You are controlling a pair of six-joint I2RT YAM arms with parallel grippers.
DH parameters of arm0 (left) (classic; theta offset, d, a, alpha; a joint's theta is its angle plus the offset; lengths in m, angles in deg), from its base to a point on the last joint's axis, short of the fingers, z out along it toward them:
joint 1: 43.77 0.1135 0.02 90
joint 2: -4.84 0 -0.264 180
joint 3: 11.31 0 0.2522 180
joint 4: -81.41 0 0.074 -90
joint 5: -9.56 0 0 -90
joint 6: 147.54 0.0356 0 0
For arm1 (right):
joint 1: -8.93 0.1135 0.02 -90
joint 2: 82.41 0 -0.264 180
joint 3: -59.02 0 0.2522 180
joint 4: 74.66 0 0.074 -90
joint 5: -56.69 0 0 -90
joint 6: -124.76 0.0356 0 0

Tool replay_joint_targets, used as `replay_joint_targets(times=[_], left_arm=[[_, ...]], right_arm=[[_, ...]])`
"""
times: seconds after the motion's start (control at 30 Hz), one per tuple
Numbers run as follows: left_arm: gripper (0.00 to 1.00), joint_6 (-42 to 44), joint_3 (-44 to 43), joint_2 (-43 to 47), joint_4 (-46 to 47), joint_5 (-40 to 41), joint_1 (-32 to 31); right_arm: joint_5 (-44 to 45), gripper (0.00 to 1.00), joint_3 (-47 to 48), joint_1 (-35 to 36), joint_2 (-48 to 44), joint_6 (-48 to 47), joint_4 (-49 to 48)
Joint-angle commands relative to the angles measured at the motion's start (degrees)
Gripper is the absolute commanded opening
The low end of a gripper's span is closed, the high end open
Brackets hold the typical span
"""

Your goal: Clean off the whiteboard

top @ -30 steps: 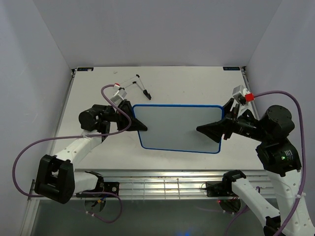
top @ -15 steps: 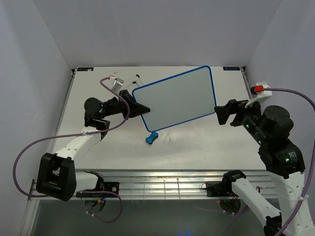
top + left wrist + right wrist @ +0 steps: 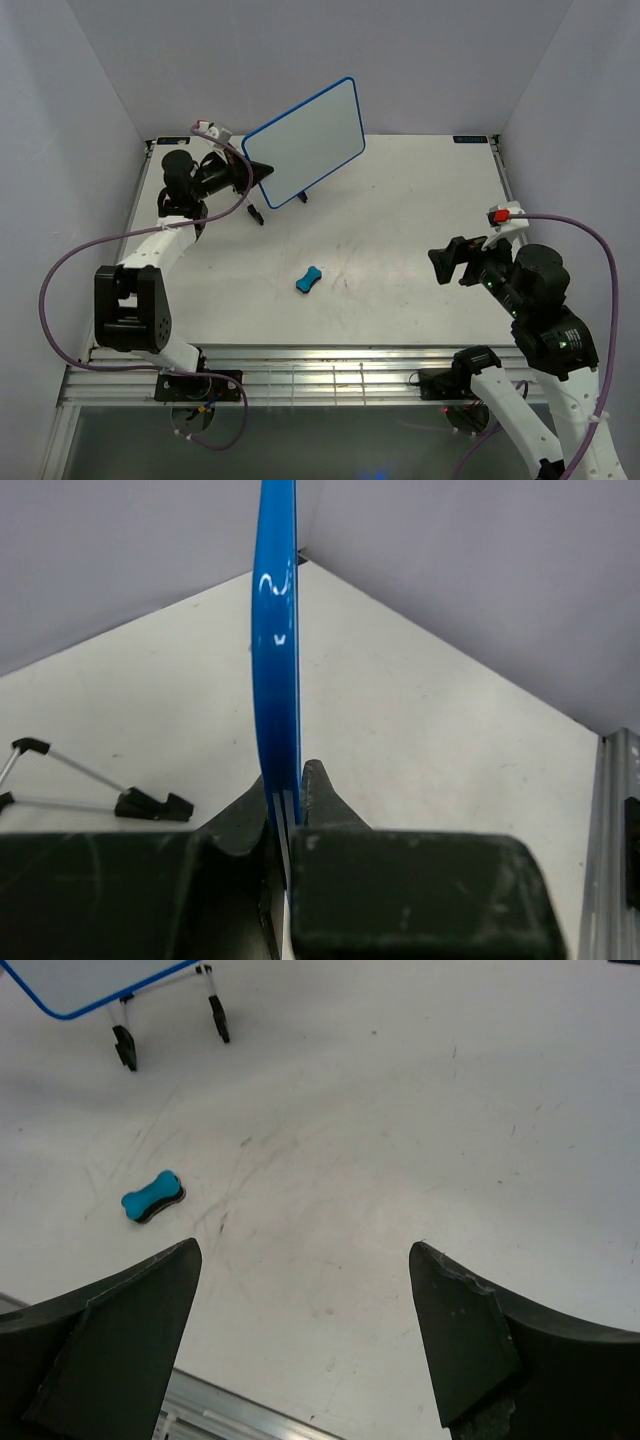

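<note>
Board (image 3: 305,140) held up at rear-left of table (image 3: 420,190)
Left gripper (image 3: 266,177) clamped on board's edge, board tilted; stand (image 3: 255,212) feet show under it; right gripper (image 3: 445,262) wide open, empty; eraser (image 3: 309,279) lies mid-table, apart from both.
</note>
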Motion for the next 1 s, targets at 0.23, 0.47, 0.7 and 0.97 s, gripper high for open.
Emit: replay_joint_targets(times=[0.23,0.47,0.7,0.97], left_arm=[[0.00,6.11,-9.00,-7.91,1.98,-19.20,12.63],[0.00,6.54,-10.93,-12.92,1.81,-22.55,14.57],[0.00,6.63,-14.00,-18.72,1.11,-24.83,16.94],[0.00,6.98,-16.47,-23.11,1.10,-25.80,18.44]], right_arm=[[-9.10,0.90,-5.11,0.81,-5.88,0.27,-4.48],[-9.38,0.90,-4.41,3.00,-6.05,0.01,-4.57],[-9.37,0.90,-3.27,4.41,-6.05,-0.26,-3.78],[-10.08,0.90,-3.53,4.50,-6.05,-0.26,-4.22]])
